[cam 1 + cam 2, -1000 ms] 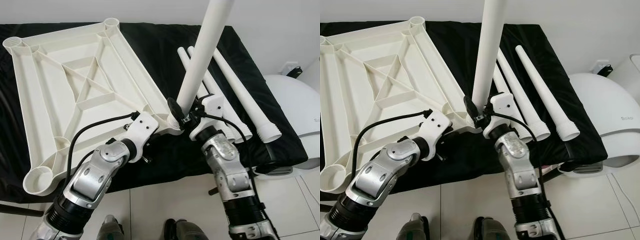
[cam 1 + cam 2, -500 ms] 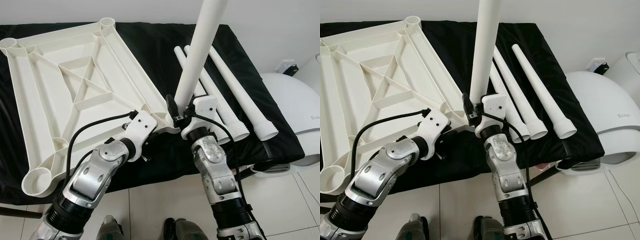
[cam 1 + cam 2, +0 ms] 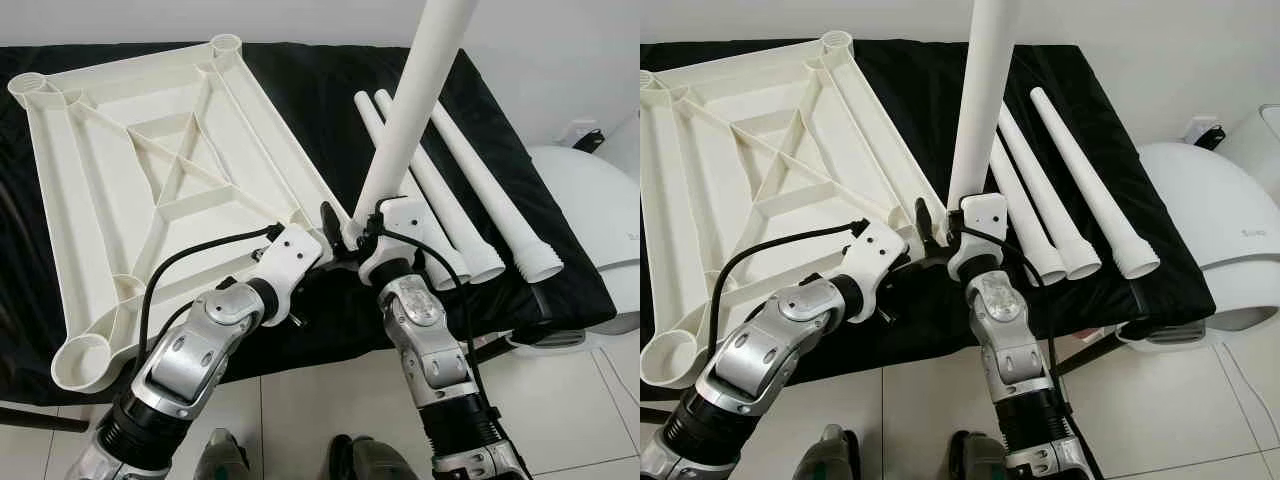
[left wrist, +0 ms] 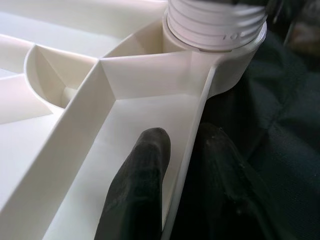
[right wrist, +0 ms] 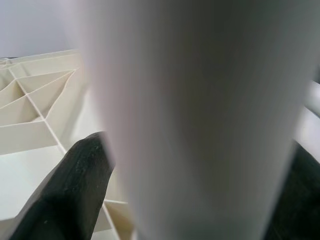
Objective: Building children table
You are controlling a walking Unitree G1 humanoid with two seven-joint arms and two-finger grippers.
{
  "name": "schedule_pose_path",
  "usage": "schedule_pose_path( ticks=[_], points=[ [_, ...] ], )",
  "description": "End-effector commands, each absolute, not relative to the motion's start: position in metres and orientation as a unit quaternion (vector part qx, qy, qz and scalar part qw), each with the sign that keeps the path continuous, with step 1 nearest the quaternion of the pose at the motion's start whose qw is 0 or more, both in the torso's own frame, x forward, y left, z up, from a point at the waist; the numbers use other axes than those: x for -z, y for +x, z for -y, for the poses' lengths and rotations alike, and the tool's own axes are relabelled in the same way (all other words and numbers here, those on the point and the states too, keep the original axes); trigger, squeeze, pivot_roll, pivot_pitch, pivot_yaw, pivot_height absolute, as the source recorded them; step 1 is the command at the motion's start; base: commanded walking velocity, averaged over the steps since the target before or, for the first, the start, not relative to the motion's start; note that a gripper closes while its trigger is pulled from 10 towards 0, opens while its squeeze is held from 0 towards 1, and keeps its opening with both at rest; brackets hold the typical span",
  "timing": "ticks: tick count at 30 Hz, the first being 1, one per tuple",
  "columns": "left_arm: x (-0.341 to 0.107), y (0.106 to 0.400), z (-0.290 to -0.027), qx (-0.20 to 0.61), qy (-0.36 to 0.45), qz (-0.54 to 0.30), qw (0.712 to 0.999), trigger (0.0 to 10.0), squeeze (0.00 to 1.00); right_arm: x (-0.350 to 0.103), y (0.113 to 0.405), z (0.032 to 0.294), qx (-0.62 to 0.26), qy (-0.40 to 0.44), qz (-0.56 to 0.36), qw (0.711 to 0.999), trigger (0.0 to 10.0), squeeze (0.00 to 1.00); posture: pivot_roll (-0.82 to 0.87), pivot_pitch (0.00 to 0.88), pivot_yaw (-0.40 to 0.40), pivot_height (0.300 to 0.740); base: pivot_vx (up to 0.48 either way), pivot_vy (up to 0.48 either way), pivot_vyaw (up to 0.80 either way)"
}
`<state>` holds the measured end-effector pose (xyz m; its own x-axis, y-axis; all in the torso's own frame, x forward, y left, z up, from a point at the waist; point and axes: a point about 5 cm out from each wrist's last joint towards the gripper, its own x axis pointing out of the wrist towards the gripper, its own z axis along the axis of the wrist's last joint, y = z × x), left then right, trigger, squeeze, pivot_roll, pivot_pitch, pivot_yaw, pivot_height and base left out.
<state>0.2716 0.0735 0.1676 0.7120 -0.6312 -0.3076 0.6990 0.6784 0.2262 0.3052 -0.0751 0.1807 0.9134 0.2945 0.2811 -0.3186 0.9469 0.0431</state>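
The white ribbed tabletop [image 3: 150, 190] lies upside down on a black cloth. A white table leg [image 3: 415, 110] stands upright in the near right corner socket [image 4: 225, 65], and its threaded end [image 4: 215, 22] sits in that socket. My right gripper [image 3: 347, 232] is open around the leg just above the socket, with one black finger [image 5: 65, 190] beside the leg [image 5: 195, 125]. My left gripper [image 4: 182, 170] is shut on the tabletop's rim close to the same corner, one finger [image 4: 140, 185] inside the rim and one outside. Three more legs [image 3: 470, 190] lie side by side on the cloth to the right.
The cloth-covered table [image 3: 560, 290] ends just in front of my arms, with tiled floor [image 3: 330, 400] below. A white rounded appliance [image 3: 590, 190] stands at the right, close to the table's corner. My feet [image 3: 222, 462] are at the bottom edge.
My right forearm has swung to the left under the leg while the gripper opened. The leg stays upright in the socket. The left gripper still holds the rim.
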Motion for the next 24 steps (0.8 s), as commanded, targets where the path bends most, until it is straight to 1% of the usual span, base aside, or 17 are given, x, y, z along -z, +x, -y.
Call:
schedule_pose_path(
  ticks=[1, 4, 5, 7, 10, 13, 15, 17, 18, 19, 21, 22, 24],
  points=[
    [-0.168, 0.265, -0.061, 0.400, 0.158, -0.097, 0.898, 10.0, 0.00, -0.186, 0.306, 0.083, -0.156, 0.049, 0.149, 0.975, 10.0, 1.00, 0.06, 0.186, -0.075, 0.740, 0.000, 0.000, 0.00],
    [-0.169, 0.266, -0.060, 0.401, 0.158, -0.096, 0.897, 10.0, 0.00, -0.189, 0.308, 0.088, -0.160, 0.046, 0.157, 0.973, 10.0, 1.00, 0.06, 0.184, -0.075, 0.740, 0.000, 0.000, 0.00],
    [-0.169, 0.266, -0.059, 0.402, 0.157, -0.094, 0.897, 10.0, 0.00, -0.198, 0.310, 0.097, -0.181, 0.045, 0.179, 0.966, 10.0, 1.00, 0.06, 0.179, -0.076, 0.740, 0.000, 0.000, 0.00],
    [-0.169, 0.267, -0.060, 0.401, 0.158, -0.094, 0.898, 10.0, 0.00, -0.206, 0.312, 0.105, -0.216, 0.044, 0.191, 0.957, 10.0, 1.00, 0.06, 0.176, -0.076, 0.740, 0.000, 0.000, 0.00],
    [-0.169, 0.267, -0.060, 0.401, 0.158, -0.093, 0.898, 10.0, 0.00, -0.208, 0.312, 0.109, -0.226, 0.038, 0.196, 0.953, 10.0, 1.00, 0.05, 0.173, -0.075, 0.740, 0.000, 0.000, 0.00],
    [-0.169, 0.268, -0.060, 0.400, 0.159, -0.093, 0.898, 10.0, 0.00, -0.211, 0.314, 0.118, -0.261, 0.028, 0.197, 0.945, 10.0, 1.00, 0.05, 0.171, -0.074, 0.740, 0.000, 0.000, 0.00],
    [-0.169, 0.268, -0.060, 0.401, 0.159, -0.093, 0.897, 10.0, 0.00, -0.215, 0.317, 0.129, -0.305, 0.018, 0.193, 0.932, 10.0, 1.00, 0.05, 0.166, -0.071, 0.740, 0.000, 0.000, 0.00],
    [-0.169, 0.268, -0.060, 0.401, 0.159, -0.093, 0.897, 10.0, 0.00, -0.216, 0.317, 0.131, -0.316, 0.012, 0.194, 0.929, 10.0, 1.00, 0.05, 0.166, -0.070, 0.740, 0.000, 0.000, 0.00],
    [-0.169, 0.268, -0.060, 0.403, 0.160, -0.093, 0.897, 10.0, 0.00, -0.215, 0.319, 0.135, -0.347, 0.000, 0.184, 0.920, 10.0, 1.00, 0.05, 0.163, -0.068, 0.740, 0.000, 0.000, 0.00],
    [-0.169, 0.268, -0.060, 0.403, 0.160, -0.093, 0.897, 10.0, 0.00, -0.215, 0.319, 0.135, -0.347, 0.000, 0.184, 0.920, 10.0, 1.00, 0.05, 0.163, -0.068, 0.740, 0.000, 0.000, 0.00],
    [-0.169, 0.268, -0.059, 0.404, 0.160, -0.092, 0.896, 10.0, 0.00, -0.214, 0.322, 0.141, -0.396, -0.014, 0.159, 0.904, 10.0, 1.00, 0.05, 0.160, -0.068, 0.740, 0.000, 0.000, 0.00],
    [-0.169, 0.268, -0.059, 0.404, 0.160, -0.092, 0.896, 10.0, 0.00, -0.214, 0.322, 0.141, -0.396, -0.014, 0.159, 0.904, 10.0, 1.00, 0.05, 0.160, -0.068, 0.740, 0.000, 0.000, 0.00],
    [-0.169, 0.268, -0.058, 0.405, 0.160, -0.092, 0.896, 10.0, 0.00, -0.212, 0.323, 0.143, -0.422, -0.016, 0.143, 0.895, 10.0, 1.00, 0.05, 0.159, -0.066, 0.740, 0.000, 0.000, 0.00]
  ],
)
